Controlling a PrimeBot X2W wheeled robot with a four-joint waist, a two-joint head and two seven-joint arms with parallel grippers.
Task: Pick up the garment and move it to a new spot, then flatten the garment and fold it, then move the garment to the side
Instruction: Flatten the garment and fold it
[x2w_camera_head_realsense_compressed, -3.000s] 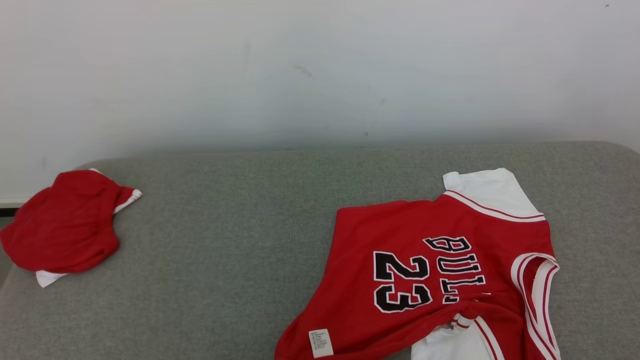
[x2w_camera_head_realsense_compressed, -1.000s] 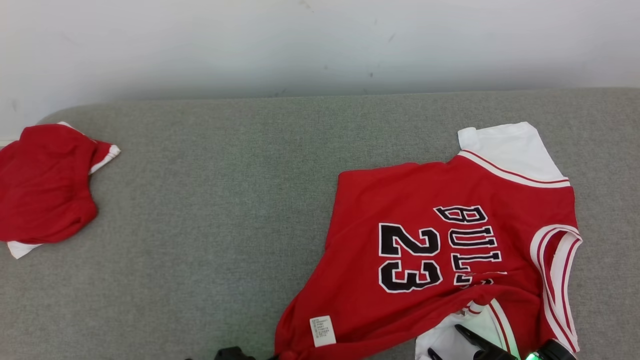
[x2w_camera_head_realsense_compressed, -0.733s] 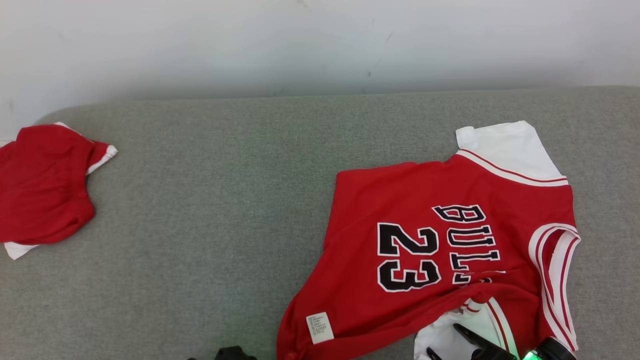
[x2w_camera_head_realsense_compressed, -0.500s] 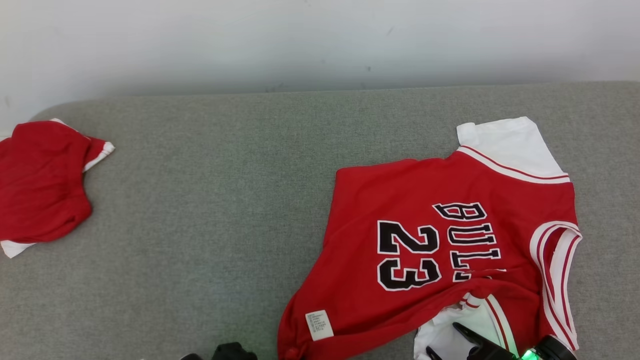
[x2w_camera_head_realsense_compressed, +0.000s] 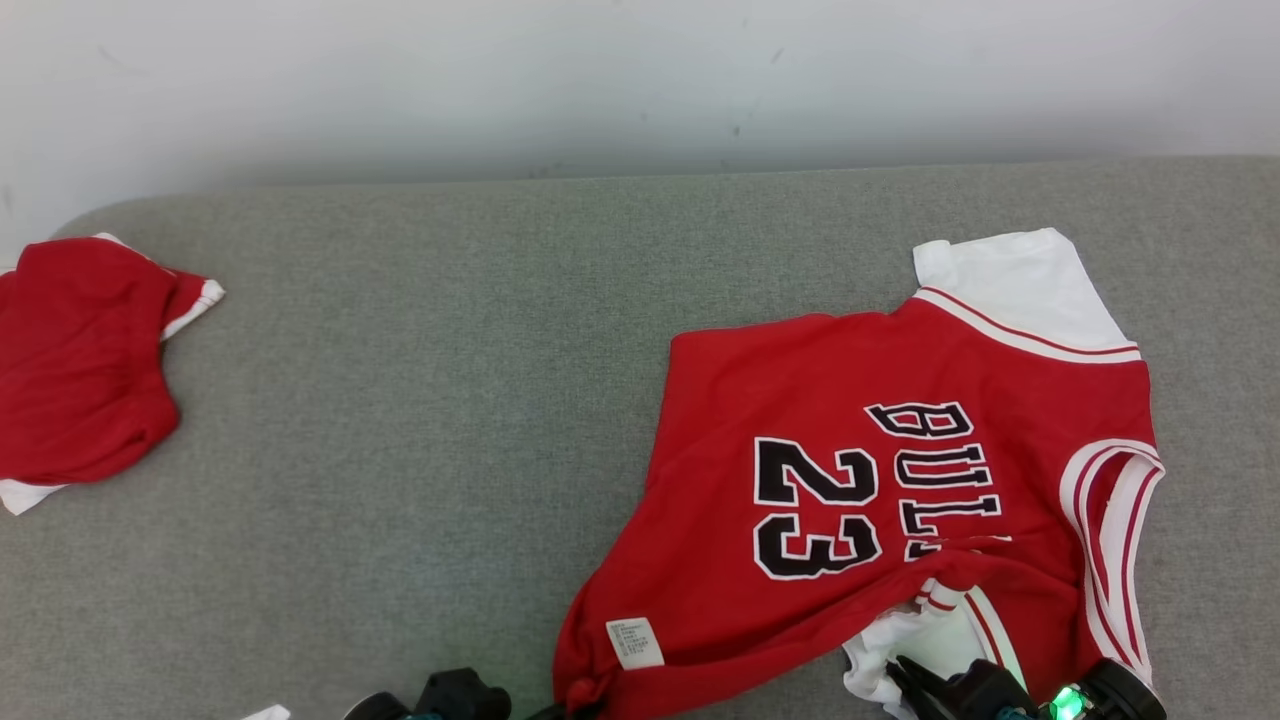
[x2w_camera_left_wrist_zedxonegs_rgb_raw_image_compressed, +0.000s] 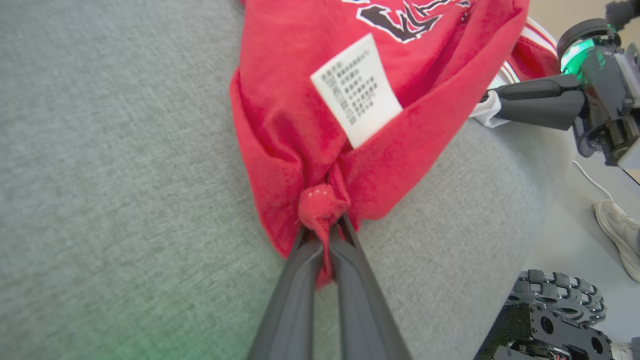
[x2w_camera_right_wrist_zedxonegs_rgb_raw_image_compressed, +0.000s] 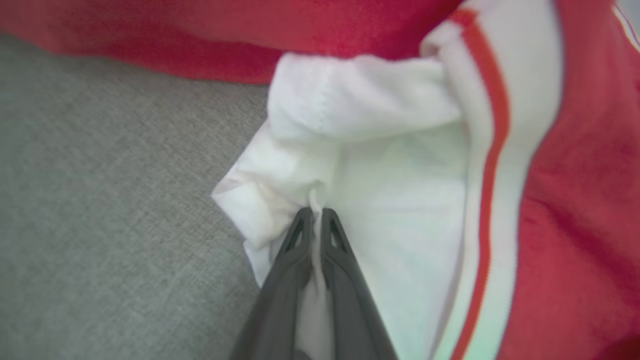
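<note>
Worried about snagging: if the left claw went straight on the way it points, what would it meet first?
The red jersey: the left claw is shut on its bunched corner, so it would push into that fabric; the white label probably lies next, though depth is unclear.

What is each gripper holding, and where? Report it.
The left gripper pinches the red jersey at its bunched hem corner by the care label; the right gripper pinches its white sleeve edge.
</note>
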